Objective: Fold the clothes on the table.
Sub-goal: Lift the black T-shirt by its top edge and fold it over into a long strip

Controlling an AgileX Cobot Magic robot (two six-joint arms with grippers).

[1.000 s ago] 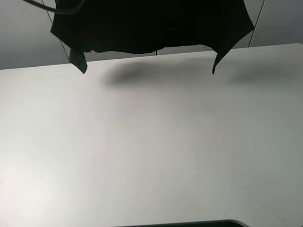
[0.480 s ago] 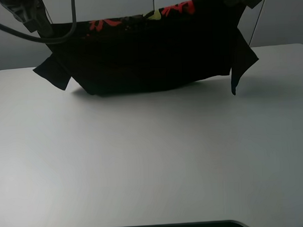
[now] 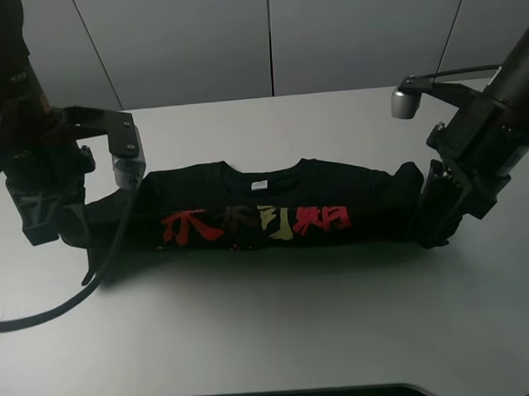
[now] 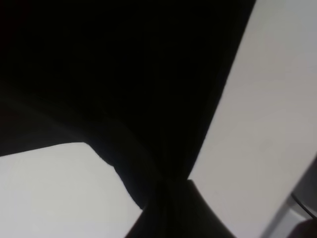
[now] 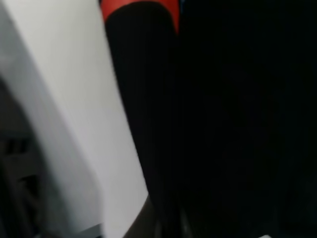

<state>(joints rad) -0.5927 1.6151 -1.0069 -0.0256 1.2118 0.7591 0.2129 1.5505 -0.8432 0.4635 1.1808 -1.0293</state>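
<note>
shirt (image 3: 265, 220): held above bench (image 3: 295, 327), print up, stretched between the claws;
left claw (image 3: 85, 246): clamped on shirt's left end;
right claw (image 3: 427, 234): clamped on shirt's right end

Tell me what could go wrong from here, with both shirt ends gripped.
1. The left end effector and right end effector are both shut on the shirt; lifting away before opening would likely drag the fold apart.
2. The cloth looks bunched at the left end and may stay creased.
3. The cable looping over the table could snag the cloth.
</note>
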